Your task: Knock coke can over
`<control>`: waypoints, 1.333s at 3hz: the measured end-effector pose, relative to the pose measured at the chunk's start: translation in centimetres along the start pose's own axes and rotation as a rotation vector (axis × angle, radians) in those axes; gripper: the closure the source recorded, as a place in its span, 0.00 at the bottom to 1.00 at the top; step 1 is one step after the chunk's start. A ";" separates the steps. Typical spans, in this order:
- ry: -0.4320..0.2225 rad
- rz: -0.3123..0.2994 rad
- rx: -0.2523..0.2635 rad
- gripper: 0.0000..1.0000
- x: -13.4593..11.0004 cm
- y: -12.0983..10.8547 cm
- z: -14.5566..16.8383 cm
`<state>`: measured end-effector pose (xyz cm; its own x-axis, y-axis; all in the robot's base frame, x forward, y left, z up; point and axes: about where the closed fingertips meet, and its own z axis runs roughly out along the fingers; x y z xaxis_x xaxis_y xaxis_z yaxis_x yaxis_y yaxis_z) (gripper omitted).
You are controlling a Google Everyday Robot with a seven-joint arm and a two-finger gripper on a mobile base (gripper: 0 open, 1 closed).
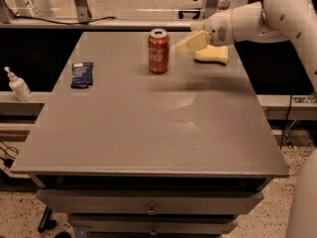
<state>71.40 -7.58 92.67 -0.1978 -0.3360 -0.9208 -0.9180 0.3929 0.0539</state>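
The coke can [159,51] stands upright near the far middle of the grey table [148,133]. It is red with white script and a silver top. My gripper [184,45] reaches in from the right on a white arm and sits just to the right of the can, at about its upper half, a small gap apart from it. The gripper hovers above the table top and casts a shadow on the surface to the right of the can.
A yellow sponge [212,54] lies at the far right, behind the gripper. A dark blue packet [81,75] lies at the far left. A white pump bottle [18,85] stands on a lower ledge to the left. Drawers run below the table's front edge.
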 end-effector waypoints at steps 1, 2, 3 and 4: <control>-0.059 0.020 -0.068 0.00 0.0 2.0 3.3; -0.113 0.028 -0.122 0.00 -0.3 3.9 5.4; -0.163 0.025 -0.176 0.00 -2.3 6.1 5.6; -0.202 0.046 -0.250 0.00 -4.3 9.0 5.2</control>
<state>65.81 1.90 95.12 -0.1915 -0.1368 -0.9719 -0.9707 0.1731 0.1669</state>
